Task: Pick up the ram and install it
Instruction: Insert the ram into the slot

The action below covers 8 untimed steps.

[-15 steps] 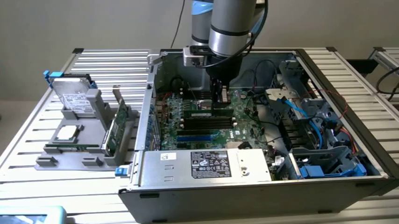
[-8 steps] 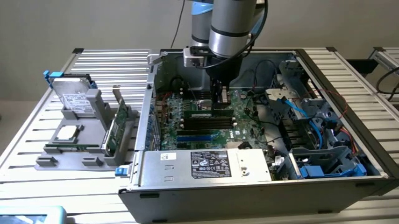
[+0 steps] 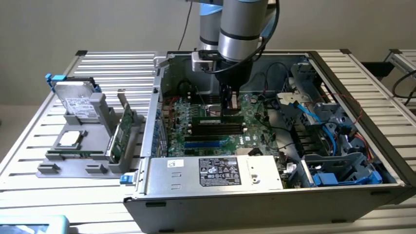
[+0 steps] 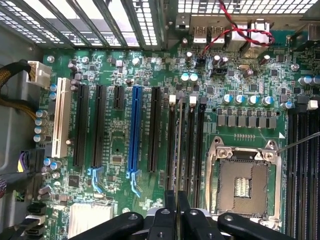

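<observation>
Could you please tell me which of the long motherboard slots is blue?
The blue slot is the one flanked by black slots; the white slot ends the row, and the rest are black.

On my screen the ram (image 3: 217,118) reads dark green with a pale label, the gripper (image 4: 177,197) holding it is black, and the motherboard (image 4: 125,65) is bright green, striped with black slots (image 4: 80,125), one blue slot (image 4: 133,127) and one white slot (image 4: 62,117). I also see a red-and-black twisted wire (image 4: 245,32), blue cables (image 3: 312,114), a dark grey case (image 3: 227,214), a silver arm (image 3: 240,34) with a blue joint, and a silver slatted table (image 3: 39,126).
</observation>
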Tool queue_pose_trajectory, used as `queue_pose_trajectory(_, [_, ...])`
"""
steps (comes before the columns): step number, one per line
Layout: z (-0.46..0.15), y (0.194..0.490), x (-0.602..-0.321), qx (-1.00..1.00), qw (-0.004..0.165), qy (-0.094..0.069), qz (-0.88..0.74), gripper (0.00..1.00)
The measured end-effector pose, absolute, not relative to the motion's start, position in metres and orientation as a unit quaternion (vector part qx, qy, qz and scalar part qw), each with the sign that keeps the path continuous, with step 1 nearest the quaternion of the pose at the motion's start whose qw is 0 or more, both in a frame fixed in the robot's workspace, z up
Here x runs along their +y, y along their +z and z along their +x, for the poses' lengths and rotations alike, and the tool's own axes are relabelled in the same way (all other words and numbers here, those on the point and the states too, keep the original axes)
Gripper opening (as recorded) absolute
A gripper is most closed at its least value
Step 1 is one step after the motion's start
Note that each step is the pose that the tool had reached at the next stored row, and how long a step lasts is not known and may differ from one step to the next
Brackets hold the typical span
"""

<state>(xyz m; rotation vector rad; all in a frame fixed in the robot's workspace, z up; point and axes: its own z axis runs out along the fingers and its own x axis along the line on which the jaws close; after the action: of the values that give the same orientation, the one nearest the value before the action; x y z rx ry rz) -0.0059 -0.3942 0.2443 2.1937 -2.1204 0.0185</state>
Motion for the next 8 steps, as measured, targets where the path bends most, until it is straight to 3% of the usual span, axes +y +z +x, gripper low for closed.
queue_pose_trajectory(8, [-0.0059,0.2405,-0.3942,-0.694,0.052,0.013,0.718,0.13])
